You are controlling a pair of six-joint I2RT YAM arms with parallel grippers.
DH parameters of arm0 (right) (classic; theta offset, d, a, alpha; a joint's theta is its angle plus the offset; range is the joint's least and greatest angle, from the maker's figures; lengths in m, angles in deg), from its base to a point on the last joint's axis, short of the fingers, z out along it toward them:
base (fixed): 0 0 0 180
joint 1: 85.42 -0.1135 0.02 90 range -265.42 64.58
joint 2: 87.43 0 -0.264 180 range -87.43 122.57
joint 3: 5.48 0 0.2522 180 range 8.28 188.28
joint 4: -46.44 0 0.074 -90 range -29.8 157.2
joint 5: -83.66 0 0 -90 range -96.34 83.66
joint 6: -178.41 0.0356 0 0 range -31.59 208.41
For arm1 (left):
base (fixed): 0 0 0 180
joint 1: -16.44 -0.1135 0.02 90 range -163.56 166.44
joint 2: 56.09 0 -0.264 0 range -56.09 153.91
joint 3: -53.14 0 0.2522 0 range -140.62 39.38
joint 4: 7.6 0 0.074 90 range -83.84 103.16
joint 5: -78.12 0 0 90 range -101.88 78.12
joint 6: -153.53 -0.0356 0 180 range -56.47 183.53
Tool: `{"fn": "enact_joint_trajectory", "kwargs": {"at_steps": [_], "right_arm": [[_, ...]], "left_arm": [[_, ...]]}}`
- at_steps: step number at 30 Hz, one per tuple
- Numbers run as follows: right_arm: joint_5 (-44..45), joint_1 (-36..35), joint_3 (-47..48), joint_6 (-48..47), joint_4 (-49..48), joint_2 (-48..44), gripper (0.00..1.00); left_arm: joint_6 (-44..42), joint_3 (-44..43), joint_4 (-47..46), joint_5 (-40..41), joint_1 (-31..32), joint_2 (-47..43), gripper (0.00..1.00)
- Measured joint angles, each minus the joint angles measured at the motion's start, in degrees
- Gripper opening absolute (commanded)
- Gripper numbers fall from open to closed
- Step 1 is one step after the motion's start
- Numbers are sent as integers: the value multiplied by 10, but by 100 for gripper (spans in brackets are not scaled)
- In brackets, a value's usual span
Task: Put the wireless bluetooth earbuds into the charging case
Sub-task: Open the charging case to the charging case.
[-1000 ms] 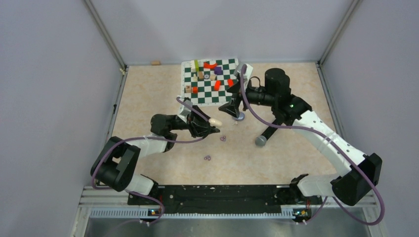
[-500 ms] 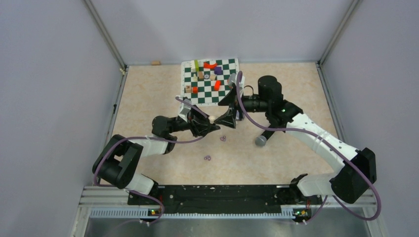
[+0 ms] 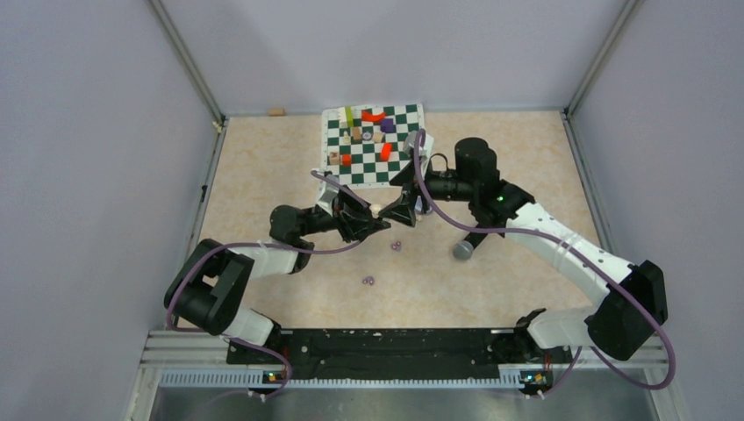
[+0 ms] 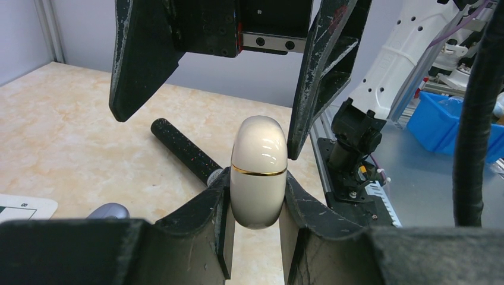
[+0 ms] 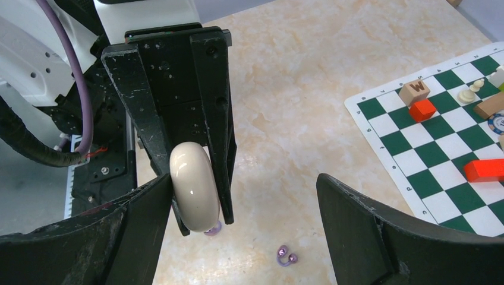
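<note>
Cream-white and glossy, with a thin gold seam round its middle, the charging case (image 4: 258,172) stands upright with its lid shut. The left gripper (image 4: 257,205) has it pinched by the lower half and holds it above the table (image 3: 263,175). From where I stand the right gripper (image 5: 243,184) faces it head-on, jaws spread wide and gripping nothing. One finger (image 4: 318,77) sits right against the upper side of the case, while the other hangs well apart on the opposite side.

The wireless bluetooth earbuds (image 3: 397,246) are outside the case — tiny purple pieces lying on the beige tabletop just below the two grippers, with another earbud (image 3: 368,281) nearer the arm bases. In the right wrist view a purple speck peeks out beneath the case; I cannot tell what it is.

A black microphone (image 3: 462,250) with a grey head lies to the right of the grippers, under the right arm. Farther back, a green-and-white chessboard mat (image 3: 368,167) carries red blocks (image 5: 423,109), a purple block (image 3: 387,125) and a wooden letter block (image 5: 415,89).
</note>
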Motion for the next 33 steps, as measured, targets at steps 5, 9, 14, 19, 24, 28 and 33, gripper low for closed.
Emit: {"fn": "enact_joint_trajectory", "kwargs": {"at_steps": [5, 9, 14, 19, 24, 28, 33], "right_arm": [[4, 2, 2, -4, 4, -1, 89], [7, 3, 4, -7, 6, -1, 89], [17, 8, 24, -14, 16, -1, 89], [39, 20, 47, -25, 28, -1, 89], [36, 22, 67, -31, 43, -1, 90], [34, 26, 73, -31, 53, -2, 90], [21, 80, 71, 0, 51, -2, 86]], "left_arm": [[0, 0, 2, 2, 0, 0, 0], [0, 0, 3, 5, 0, 0, 0], [0, 0, 5, 2, 0, 0, 0], [0, 0, -3, -12, 7, 0, 0], [0, 0, -6, -16, 8, 0, 0], [1, 0, -6, -19, 8, 0, 0], [1, 0, -6, -20, 6, -1, 0]]}}
